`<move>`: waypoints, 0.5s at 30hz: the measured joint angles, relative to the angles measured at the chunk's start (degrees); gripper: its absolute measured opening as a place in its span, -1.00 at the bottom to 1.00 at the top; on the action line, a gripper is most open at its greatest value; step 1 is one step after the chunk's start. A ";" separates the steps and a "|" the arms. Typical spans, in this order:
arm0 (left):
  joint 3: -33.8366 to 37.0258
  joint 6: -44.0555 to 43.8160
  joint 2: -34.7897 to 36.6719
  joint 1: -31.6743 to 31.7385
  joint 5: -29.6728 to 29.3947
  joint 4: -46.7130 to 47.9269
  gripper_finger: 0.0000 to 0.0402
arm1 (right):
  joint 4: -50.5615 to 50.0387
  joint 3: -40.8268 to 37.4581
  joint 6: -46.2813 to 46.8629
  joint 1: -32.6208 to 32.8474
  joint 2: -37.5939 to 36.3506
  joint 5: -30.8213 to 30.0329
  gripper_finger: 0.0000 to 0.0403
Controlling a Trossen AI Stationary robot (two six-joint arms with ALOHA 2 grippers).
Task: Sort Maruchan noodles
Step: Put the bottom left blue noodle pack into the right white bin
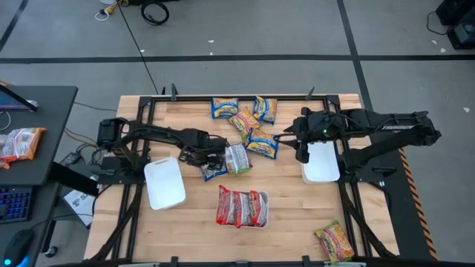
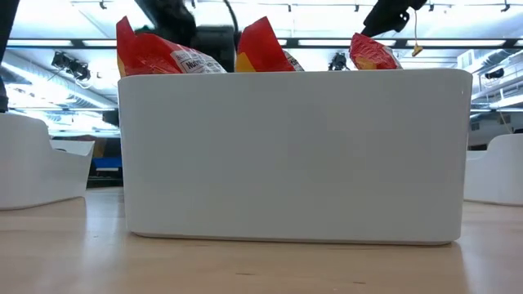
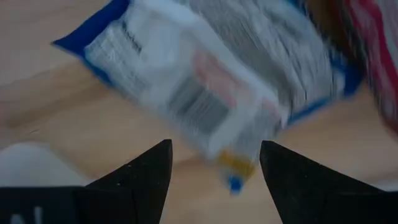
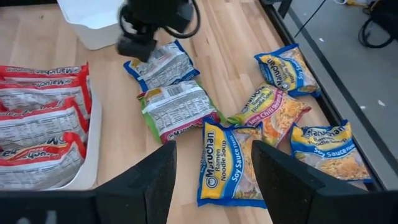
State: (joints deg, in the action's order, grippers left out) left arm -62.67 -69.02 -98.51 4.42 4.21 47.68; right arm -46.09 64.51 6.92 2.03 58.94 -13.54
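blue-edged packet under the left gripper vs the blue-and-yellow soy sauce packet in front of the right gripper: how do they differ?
The blue-edged crinkly packet lies back side up, showing white-grey print and a barcode; the blue-and-yellow soy sauce ramen packet lies front up, its label readable. The first sits just below the left gripper, whose dark fingers are spread apart; the second lies ahead of the open right gripper, untouched. Both lie flat on the wooden table, outside the white trays.

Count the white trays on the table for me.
3. One left tray on the table's left side, one right tray on its right side, and a middle tray holding red packets. None appears hidden.
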 joint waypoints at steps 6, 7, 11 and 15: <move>4.04 -5.66 0.24 0.63 0.06 -3.86 0.23 | -0.07 0.00 0.59 -0.40 -0.02 1.82 0.07; 4.36 -5.74 0.26 0.52 -0.28 -3.92 0.23 | -0.07 0.00 0.72 -0.40 -0.02 1.83 0.07; 4.87 -3.75 0.27 0.05 -1.88 -6.41 0.14 | 0.06 0.00 0.60 -0.42 -0.02 1.82 0.07; 4.87 0.42 0.20 0.48 -4.98 -9.62 -0.17 | 0.11 0.00 0.54 -0.42 -0.02 1.82 0.07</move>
State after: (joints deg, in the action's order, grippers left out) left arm -57.80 -68.60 -98.31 4.90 -0.76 38.06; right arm -45.98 64.51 7.45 1.61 58.92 -11.73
